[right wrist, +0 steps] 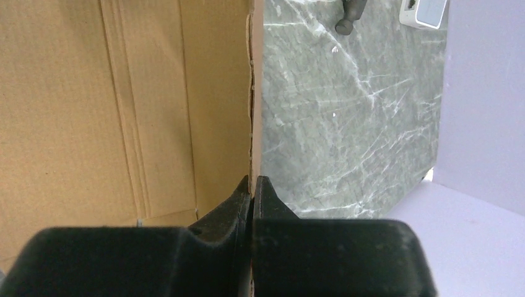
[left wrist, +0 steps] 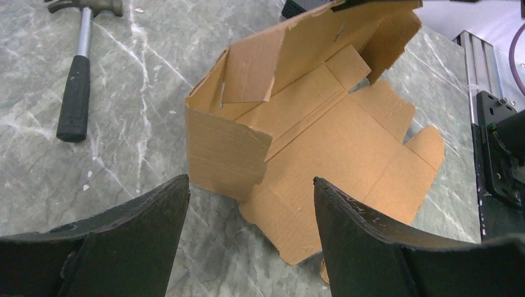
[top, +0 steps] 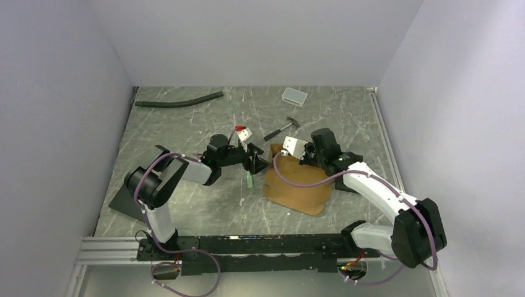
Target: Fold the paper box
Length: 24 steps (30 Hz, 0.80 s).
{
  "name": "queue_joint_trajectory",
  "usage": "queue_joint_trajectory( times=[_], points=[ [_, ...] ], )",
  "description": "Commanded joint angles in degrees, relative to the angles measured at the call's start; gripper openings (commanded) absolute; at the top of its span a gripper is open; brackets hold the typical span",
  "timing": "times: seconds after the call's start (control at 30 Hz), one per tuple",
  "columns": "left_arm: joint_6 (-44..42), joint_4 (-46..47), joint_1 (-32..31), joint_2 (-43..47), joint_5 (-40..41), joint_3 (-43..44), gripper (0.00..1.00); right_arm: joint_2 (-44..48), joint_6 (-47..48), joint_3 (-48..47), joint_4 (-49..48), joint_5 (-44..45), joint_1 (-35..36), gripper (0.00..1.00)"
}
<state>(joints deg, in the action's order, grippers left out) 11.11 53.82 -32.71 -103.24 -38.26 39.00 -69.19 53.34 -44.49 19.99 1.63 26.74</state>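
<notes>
The paper box (top: 297, 182) is a brown cardboard sheet, partly folded, lying mid-table with its far panels raised. In the left wrist view the box (left wrist: 322, 124) shows one upright side wall and a lifted back panel over flat flaps. My right gripper (top: 296, 156) is shut on the raised far panel's edge; in the right wrist view the fingertips (right wrist: 252, 184) pinch the cardboard panel (right wrist: 124, 105) edge-on. My left gripper (top: 259, 164) is open and empty, just left of the box, its fingers (left wrist: 155, 216) wide apart just short of the near flap.
A hammer (top: 282, 129) lies behind the box, also seen in the left wrist view (left wrist: 77, 80). A small white-grey tray (top: 294, 96) sits at the far edge, a dark hose (top: 179, 102) at the far left. A black slab (top: 127, 201) lies under the left arm.
</notes>
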Motion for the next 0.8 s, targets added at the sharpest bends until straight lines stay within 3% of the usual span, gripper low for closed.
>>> queue_joint_trajectory(
  times=[0.0,0.3,0.63,0.77],
  points=[
    [3.26,1.48,-0.25,0.37,4.0,0.08,0.79,1.98,-1.48,1.74,-5.9,4.53,0.86,0.03],
    [7.27,5.61,-0.21,-1.5,4.95,0.09,0.79,3.61,-1.8,2.87,-6.83,4.88,1.11,0.02],
    [-0.66,-2.33,1.22,4.9,3.1,3.8,0.81,4.73,1.04,6.04,-7.77,5.76,3.72,0.07],
    [0.78,-1.54,2.41,5.11,-0.24,5.9,0.8,5.09,1.31,8.02,-10.88,6.62,4.11,0.09]
  ],
)
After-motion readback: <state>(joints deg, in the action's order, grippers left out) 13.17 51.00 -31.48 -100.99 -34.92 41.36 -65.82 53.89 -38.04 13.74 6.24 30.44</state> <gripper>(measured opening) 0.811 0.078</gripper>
